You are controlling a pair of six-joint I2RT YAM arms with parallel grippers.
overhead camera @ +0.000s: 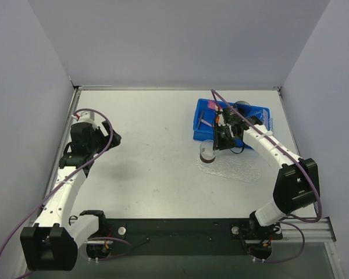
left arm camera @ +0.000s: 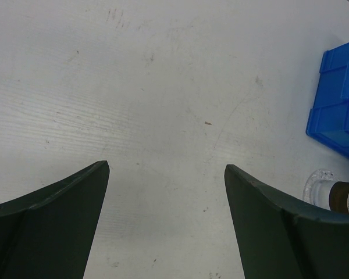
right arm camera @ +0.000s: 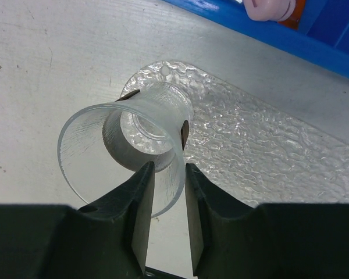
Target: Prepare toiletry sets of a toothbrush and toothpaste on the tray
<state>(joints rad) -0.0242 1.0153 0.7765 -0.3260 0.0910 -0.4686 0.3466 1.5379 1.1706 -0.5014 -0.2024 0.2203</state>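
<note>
Left gripper [left arm camera: 166, 165]: jaws wide apart over the table [left arm camera: 163, 87].
Right gripper [right arm camera: 168, 168]: closing on the clear cup [right arm camera: 128, 145] wall.
Tray [right arm camera: 262, 157]: under the cup; thin, light, probably slides.
Toothpaste [right arm camera: 270, 7]: in the blue bin [right arm camera: 314, 46]; soft, so grip mid-body.

Right hand [right arm camera: 168, 168] closing on the rim of a clear cup [right arm camera: 104, 145]; cup base on the tray [right arm camera: 267, 151] corner.

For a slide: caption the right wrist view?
Right gripper closing on the wall of a clear cup at the end of the bumpy tray, blue bin beyond.
</note>
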